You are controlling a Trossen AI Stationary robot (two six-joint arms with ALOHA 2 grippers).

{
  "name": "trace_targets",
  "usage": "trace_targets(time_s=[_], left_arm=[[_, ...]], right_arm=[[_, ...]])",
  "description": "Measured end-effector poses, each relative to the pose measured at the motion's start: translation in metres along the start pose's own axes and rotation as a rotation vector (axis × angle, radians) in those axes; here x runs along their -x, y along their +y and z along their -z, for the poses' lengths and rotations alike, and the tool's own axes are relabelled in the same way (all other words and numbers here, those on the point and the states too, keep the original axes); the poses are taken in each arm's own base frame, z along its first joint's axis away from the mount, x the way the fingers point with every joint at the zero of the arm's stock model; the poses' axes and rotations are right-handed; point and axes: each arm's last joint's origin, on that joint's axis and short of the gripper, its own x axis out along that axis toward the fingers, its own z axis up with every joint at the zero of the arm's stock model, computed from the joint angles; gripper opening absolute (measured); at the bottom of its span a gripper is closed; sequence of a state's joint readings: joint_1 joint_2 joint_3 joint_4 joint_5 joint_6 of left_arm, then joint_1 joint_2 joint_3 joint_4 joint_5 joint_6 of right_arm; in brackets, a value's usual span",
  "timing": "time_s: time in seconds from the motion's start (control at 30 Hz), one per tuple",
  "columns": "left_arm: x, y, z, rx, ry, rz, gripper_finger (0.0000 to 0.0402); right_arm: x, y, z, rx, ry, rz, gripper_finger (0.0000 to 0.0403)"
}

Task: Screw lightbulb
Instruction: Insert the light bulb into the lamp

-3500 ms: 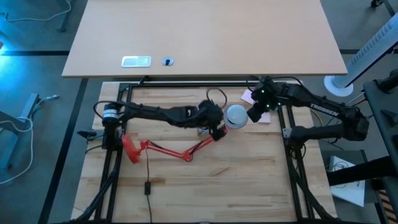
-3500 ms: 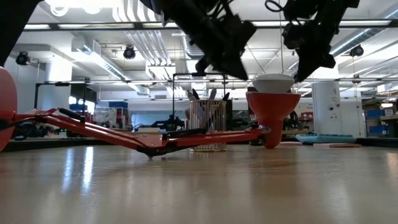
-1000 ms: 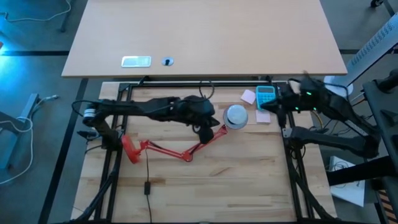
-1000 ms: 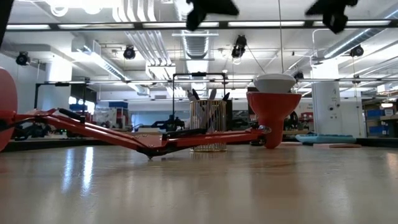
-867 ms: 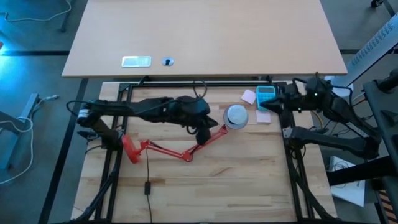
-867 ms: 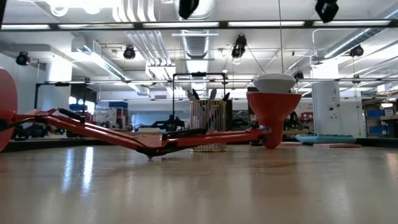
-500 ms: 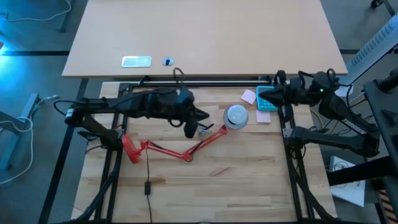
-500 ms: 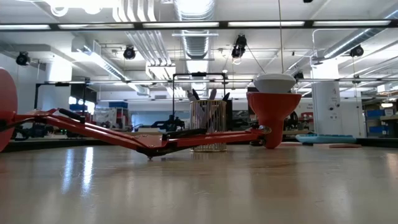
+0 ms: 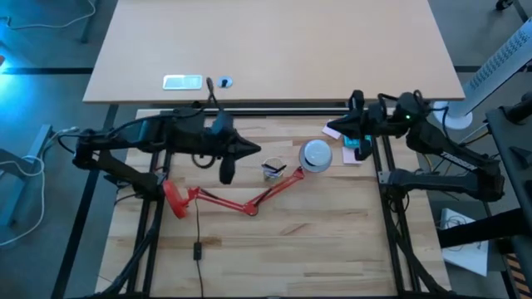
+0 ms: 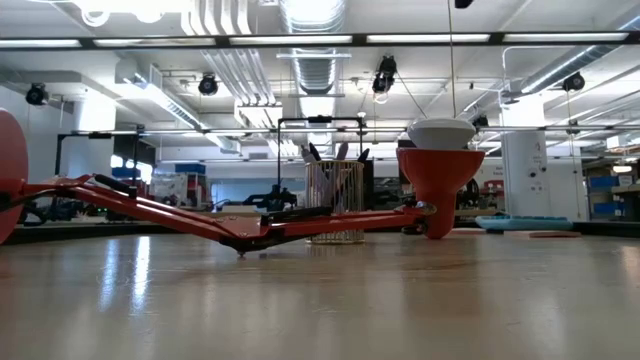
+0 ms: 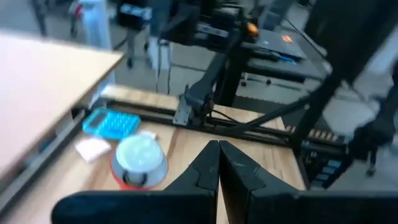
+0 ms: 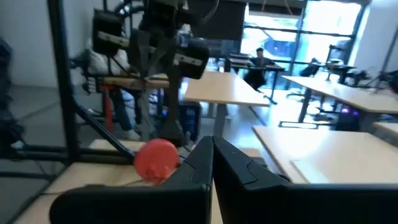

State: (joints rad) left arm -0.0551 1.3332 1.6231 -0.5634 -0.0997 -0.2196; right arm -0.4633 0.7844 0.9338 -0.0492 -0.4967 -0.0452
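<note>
The lightbulb [image 9: 316,154] is seated in the lamp shade [image 10: 438,190]; both grippers, left [image 9: 249,149] and right [image 9: 331,126], are closed, empty, well clear.

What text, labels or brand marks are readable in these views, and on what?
None can be read in any view.
Plate on the desk: marks too small to read.
Calculator: keys blurred, unreadable.
</note>
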Motion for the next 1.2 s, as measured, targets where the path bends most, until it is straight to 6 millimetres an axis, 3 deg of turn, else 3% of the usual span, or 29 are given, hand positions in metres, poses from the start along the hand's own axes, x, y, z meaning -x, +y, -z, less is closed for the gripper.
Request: trace_targets(time_s=[0.1, 0.23, 0.37, 0.47, 0.53, 0.7, 0.83, 1.0, 1.2], left_arm=[[0.010, -0.001, -0.001, -0.091, -0.012, 0.030, 0.0000], [0.023, -0.002, -0.001, -0.084, -0.006, 0.091, 0.0000], [0.028, 0.000, 0.003, -0.082, 0.034, 0.089, 0.0000], [0.029, 0.008, 0.004, -0.091, 0.039, -0.024, 0.0000], [0.027, 0.015, 0.003, -0.122, 0.034, -0.094, 0.0000], [0.002, 0.038, 0.005, -0.170, 0.058, -0.136, 0.0000], [-0.028, 0.055, 0.015, -0.153, 0.064, -0.155, 0.0000], [-0.067, 0.061, 0.045, -0.187, 0.117, -0.166, 0.0000], [-0.094, 0.056, 0.072, -0.044, 0.076, -0.171, 0.0000]], right_arm=[[0.002, 0.007, 0.000, -0.040, 0.019, 0.039, 0.0000], [0.002, 0.015, 0.004, -0.151, 0.091, 0.177, 0.0000], [0.006, 0.016, 0.003, -0.422, 0.234, 0.442, 0.0000], [0.011, 0.017, 0.003, -0.707, 0.398, 0.587, 0.0000], [0.016, 0.018, 0.000, -0.808, 0.533, 0.680, 0.0000], [0.022, 0.017, -0.008, -0.859, 0.735, 0.866, 0.0003], [0.023, 0.017, -0.009, -0.915, 0.728, 0.889, 0.0018], [0.025, 0.012, 0.012, -0.835, 0.848, 0.953, 0.0026], [0.016, 0.003, 0.030, -0.724, 0.957, 0.795, 0.0004]])
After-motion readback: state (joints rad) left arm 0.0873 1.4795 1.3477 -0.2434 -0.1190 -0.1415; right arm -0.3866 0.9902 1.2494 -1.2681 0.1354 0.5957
